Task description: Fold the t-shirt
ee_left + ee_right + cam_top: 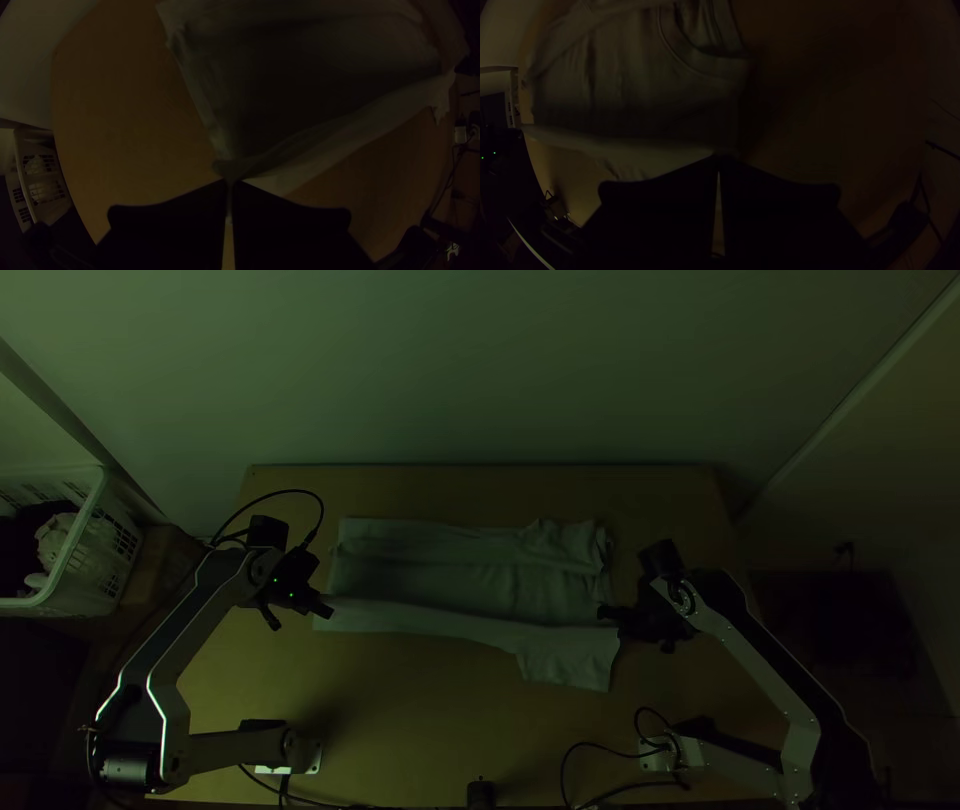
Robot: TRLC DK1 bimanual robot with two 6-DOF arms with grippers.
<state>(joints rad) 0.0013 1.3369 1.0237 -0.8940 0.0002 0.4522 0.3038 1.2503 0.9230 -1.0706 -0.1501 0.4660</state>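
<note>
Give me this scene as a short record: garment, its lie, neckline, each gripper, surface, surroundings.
garment: pale t-shirt
lie: lengthwise across the view; far side appears folded inward, near-side sleeve pointing toward the near edge
neckline: toward the right arm
left gripper: shut on the shirt near its left end
right gripper: shut on the shirt near its right end
surface: wooden table
surroundings: white basket with cloth inside, beyond the table's left side

pale grey links (745, 665) | black joints (130, 770) | looped black cables (322, 510) | green lights (291, 595)
</note>
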